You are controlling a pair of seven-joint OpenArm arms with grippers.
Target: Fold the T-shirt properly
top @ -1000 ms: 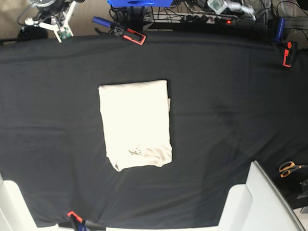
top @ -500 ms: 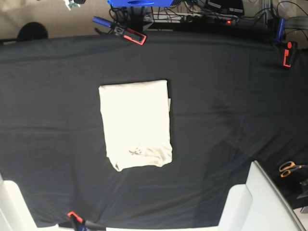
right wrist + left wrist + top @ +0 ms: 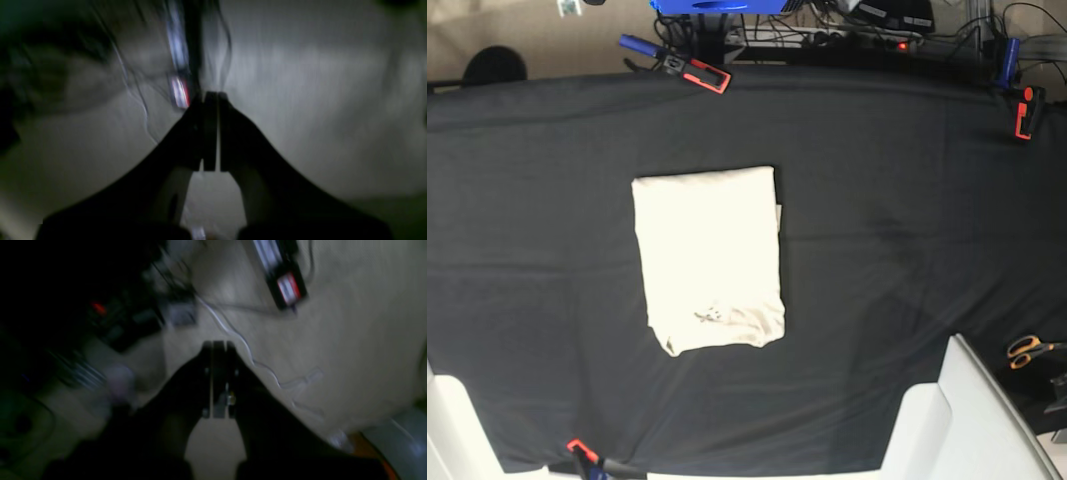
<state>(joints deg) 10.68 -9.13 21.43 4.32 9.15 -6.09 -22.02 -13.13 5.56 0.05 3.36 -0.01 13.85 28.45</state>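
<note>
T-shirt (image 3: pixel 709 258): cream, folded into a neat upright rectangle, lying flat on the table a little toward 9 o'clock of centre; a small strip of cloth peeks out along its 3 o'clock edge
Table (image 3: pixel 907 200): draped in black cloth, lightly creased
Clamps: one red-and-black (image 3: pixel 699 72) at the 12 o'clock edge, another (image 3: pixel 1023 112) at the 1 o'clock corner, a third (image 3: pixel 582 452) at the 7 o'clock edge
Scissors (image 3: pixel 1030 350): orange-handled, at the table's 4 o'clock edge
Left gripper (image 3: pixel 219 346): jaws pressed together, holding nothing, blurred floor and cables beyond
Right gripper (image 3: pixel 210 96): jaws together, empty, view blurred
</note>
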